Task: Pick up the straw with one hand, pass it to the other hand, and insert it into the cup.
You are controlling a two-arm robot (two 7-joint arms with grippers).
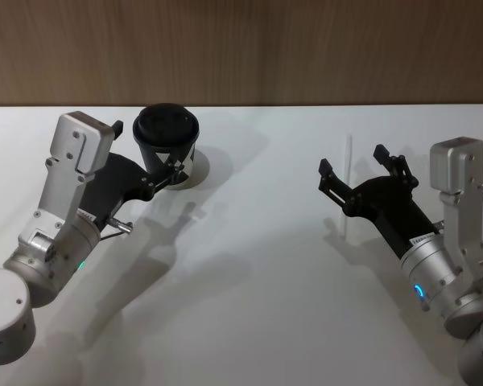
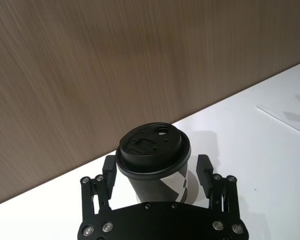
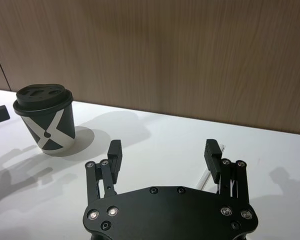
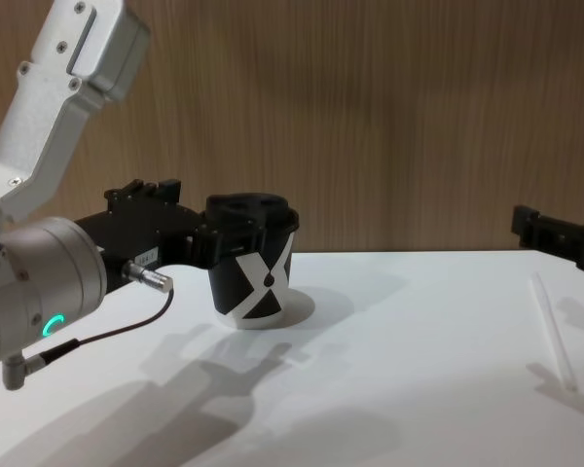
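Observation:
The black cup (image 1: pixel 167 138) with a lid and a white X (image 4: pixel 256 275) stands on the white table at the back left. My left gripper (image 1: pixel 149 149) is open, and its fingers (image 2: pixel 109 169) stand on either side of the cup. I cannot tell whether they touch it. The thin white straw (image 1: pixel 348 189) lies flat on the table at the right. My right gripper (image 1: pixel 352 159) hangs open just above the straw's far half with nothing between its fingers. Beside one of its fingers the straw (image 3: pixel 206 176) shows, and it also lies at the chest view's right (image 4: pixel 553 331).
A wooden wall (image 1: pixel 241 48) runs along the table's far edge, right behind the cup. Bare white tabletop (image 1: pixel 258 241) lies between the two arms and toward me.

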